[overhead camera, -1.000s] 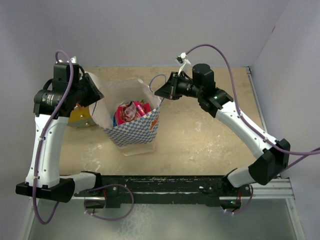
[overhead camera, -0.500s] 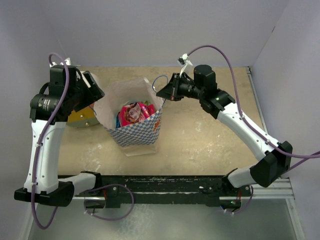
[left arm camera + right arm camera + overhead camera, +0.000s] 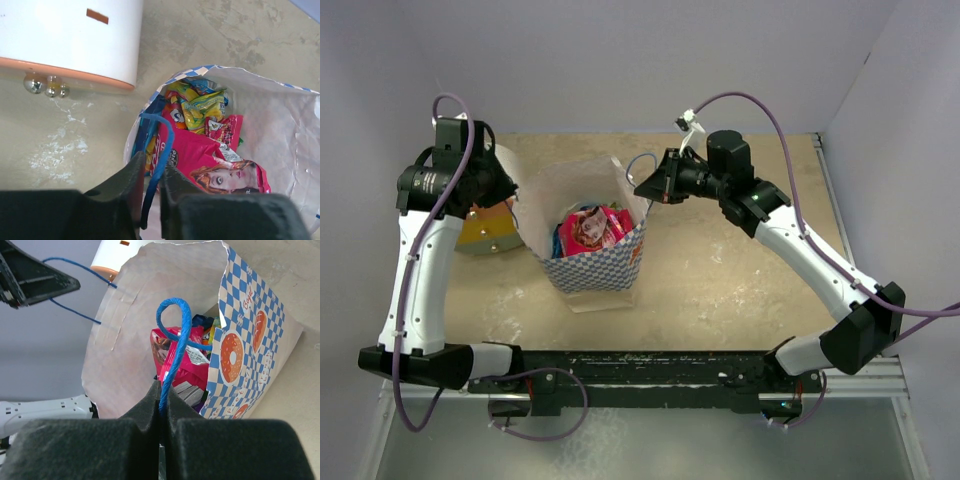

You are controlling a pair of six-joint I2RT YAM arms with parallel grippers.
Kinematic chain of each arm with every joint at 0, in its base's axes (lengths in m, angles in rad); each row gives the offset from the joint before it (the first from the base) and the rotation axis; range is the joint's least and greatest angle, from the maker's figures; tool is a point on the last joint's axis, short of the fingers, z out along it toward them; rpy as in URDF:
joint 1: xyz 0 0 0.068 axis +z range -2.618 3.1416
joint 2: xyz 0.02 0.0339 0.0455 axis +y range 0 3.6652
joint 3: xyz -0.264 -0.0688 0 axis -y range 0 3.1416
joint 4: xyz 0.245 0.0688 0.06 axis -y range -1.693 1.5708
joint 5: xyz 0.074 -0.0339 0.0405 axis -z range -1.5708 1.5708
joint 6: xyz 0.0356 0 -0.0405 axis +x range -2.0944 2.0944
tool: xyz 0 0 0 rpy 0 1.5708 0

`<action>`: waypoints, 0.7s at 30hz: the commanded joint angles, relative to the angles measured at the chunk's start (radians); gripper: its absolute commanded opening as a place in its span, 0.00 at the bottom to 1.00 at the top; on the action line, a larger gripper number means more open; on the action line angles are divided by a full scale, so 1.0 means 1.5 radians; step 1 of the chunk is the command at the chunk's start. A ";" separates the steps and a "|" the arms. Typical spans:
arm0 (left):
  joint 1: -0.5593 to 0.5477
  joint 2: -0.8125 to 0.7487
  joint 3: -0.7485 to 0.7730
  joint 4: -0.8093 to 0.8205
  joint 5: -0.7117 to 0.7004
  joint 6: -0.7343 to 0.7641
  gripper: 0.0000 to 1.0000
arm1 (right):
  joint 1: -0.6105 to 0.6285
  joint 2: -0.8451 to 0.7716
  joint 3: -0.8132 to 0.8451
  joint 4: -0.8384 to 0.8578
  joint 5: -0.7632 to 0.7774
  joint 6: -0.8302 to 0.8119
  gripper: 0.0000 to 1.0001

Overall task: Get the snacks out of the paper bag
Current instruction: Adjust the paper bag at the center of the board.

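Speckled beige table (image 3: 720, 270), pale walls: the checkered paper bag (image 3: 592, 265) stands held wide, left gripper (image 3: 152, 169) nipping one cord handle (image 3: 165, 135), right gripper (image 3: 161, 389) clamped on the other handle (image 3: 175, 335). Snacks (image 3: 588, 226) inside look light, crinkly, slippery; a corner of the top pink packet (image 3: 190, 150) suits pinching. Bag script seems to read "Bagel"; packet lettering is unreadable.

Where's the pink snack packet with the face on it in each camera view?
Top external: pink snack packet, centre, inside the paper bag.
Left wrist: packet at lower right, face showing.
Right wrist: packet at centre, deep in the bag.
Shared landmark: the bag's blue-and-white checkered rim.
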 commanded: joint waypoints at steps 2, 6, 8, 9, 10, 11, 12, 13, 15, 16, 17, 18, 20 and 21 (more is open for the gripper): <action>0.023 0.027 0.084 0.069 0.030 0.010 0.09 | 0.002 -0.014 0.049 0.037 -0.029 -0.014 0.01; 0.034 0.074 0.169 0.109 0.077 -0.001 0.00 | 0.012 -0.002 0.076 0.024 -0.037 -0.037 0.03; 0.043 0.100 0.218 0.126 0.112 -0.003 0.00 | 0.019 0.002 0.088 0.023 -0.049 -0.047 0.04; 0.049 0.113 0.244 0.130 0.131 -0.003 0.00 | 0.025 0.004 0.093 0.021 -0.055 -0.050 0.04; 0.054 0.126 0.270 0.131 0.148 -0.004 0.00 | 0.032 0.006 0.093 0.021 -0.062 -0.054 0.04; 0.057 0.136 0.293 0.134 0.162 -0.006 0.00 | 0.041 0.007 0.092 0.022 -0.068 -0.058 0.05; 0.058 0.143 0.306 0.143 0.179 -0.009 0.00 | 0.049 0.008 0.087 0.021 -0.072 -0.062 0.05; 0.059 0.145 0.309 0.158 0.206 -0.010 0.00 | 0.055 0.006 0.080 0.018 -0.073 -0.065 0.05; 0.059 0.134 0.275 0.209 0.286 -0.013 0.00 | 0.056 -0.006 0.060 0.009 -0.063 -0.068 0.06; 0.059 0.125 0.246 0.243 0.330 -0.020 0.00 | 0.056 -0.017 0.045 0.005 -0.049 -0.072 0.07; 0.059 0.113 0.211 0.282 0.370 -0.030 0.00 | 0.056 -0.033 0.027 0.004 -0.032 -0.077 0.08; 0.059 0.099 0.175 0.321 0.403 -0.044 0.00 | 0.056 -0.049 0.002 0.005 -0.017 -0.073 0.09; 0.059 0.075 0.113 0.393 0.448 -0.073 0.00 | 0.056 -0.083 -0.047 -0.019 -0.013 -0.054 0.11; 0.059 0.064 0.084 0.428 0.472 -0.091 0.00 | 0.056 -0.102 -0.071 -0.015 -0.004 -0.035 0.12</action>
